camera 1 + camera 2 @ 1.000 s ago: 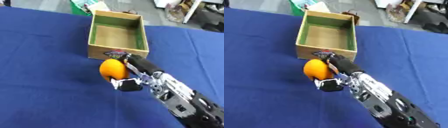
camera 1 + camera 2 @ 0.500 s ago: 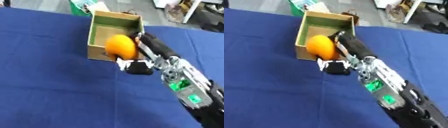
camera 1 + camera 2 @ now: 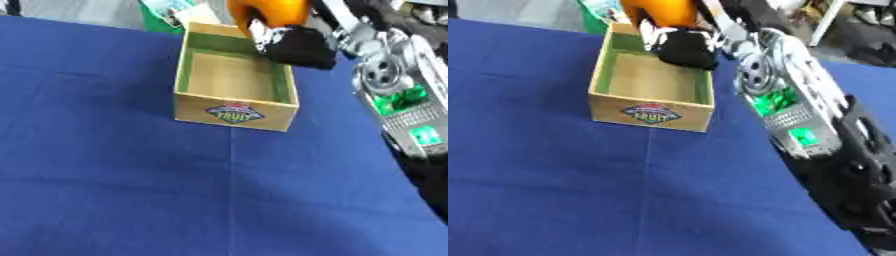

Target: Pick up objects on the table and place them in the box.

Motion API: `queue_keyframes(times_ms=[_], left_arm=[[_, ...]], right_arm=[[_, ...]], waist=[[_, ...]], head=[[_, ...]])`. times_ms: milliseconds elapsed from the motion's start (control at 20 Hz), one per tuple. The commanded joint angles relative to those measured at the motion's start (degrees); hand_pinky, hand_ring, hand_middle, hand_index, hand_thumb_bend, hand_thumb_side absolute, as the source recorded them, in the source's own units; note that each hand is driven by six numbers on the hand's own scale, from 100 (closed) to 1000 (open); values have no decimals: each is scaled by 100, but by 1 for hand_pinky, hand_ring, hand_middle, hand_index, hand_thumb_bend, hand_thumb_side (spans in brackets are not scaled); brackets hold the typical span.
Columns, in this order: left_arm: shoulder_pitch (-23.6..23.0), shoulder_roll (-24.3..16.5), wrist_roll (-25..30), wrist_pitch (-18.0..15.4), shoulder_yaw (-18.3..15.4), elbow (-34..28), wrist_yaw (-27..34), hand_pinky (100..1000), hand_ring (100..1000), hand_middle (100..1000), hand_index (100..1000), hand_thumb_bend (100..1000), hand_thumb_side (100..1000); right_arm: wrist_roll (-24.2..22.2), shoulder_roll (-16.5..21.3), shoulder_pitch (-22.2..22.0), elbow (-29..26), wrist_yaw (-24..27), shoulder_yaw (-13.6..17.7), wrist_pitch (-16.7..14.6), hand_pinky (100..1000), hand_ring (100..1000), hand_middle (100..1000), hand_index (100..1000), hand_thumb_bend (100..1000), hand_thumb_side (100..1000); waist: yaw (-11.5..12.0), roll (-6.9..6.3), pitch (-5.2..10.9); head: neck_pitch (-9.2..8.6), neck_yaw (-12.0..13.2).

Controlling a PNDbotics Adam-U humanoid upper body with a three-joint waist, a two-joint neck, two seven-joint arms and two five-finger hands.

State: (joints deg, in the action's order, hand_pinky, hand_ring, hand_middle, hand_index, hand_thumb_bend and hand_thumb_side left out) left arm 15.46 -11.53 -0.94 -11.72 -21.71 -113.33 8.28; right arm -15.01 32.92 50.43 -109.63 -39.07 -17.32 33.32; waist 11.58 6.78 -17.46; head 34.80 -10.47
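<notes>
An orange round fruit [image 3: 264,11] hangs above the far end of the open cardboard box [image 3: 234,111], partly cut off by the top edge of the view. My right hand [image 3: 293,42] is shut on it, thumb curled under the fruit, the arm coming in from the right. The box [image 3: 651,114] has a green inner lining, a fruit label on its near wall, and nothing inside it. My left hand shows in neither view.
A blue cloth [image 3: 131,190] covers the table. A green and white package [image 3: 171,12] lies just past the box's far end. Clutter and a dark floor lie beyond the table's far edge.
My right hand has carried the orange fruit from the box's near wall up and away, over its far end. The view has stayed almost the same.
</notes>
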Motion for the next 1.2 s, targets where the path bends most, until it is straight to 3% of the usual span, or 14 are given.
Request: queue_keyframes(times_ms=[50, 400, 850, 1200], left_arm=[[52, -56, 46, -22, -5, -126, 1, 480, 461, 441, 696, 100, 832], [84, -60, 120, -57, 36, -126, 15, 480, 460, 439, 696, 100, 829], [111, -75, 206, -54, 78, -126, 37, 480, 458, 438, 695, 100, 827], [113, -73, 207, -31, 66, -126, 28, 481, 458, 437, 695, 100, 827]], right_arm=[[98, 26, 371, 515, 81, 61, 79, 712, 803, 517, 662, 100, 449], [635, -512, 1130, 2054, -62, 22, -65, 636, 795, 510, 657, 100, 451], [1140, -1099, 1774, 4327, -1050, 181, -431, 576, 773, 523, 649, 100, 489], [962, -1216, 1828, 5109, -1720, 358, -700, 565, 766, 526, 641, 100, 493]], waist=[[57, -47, 57], [262, -20, -68], [454, 56, -124], [478, 75, -124]], head=[[-128, -81], [-286, -228], [-411, -405], [-440, -427]])
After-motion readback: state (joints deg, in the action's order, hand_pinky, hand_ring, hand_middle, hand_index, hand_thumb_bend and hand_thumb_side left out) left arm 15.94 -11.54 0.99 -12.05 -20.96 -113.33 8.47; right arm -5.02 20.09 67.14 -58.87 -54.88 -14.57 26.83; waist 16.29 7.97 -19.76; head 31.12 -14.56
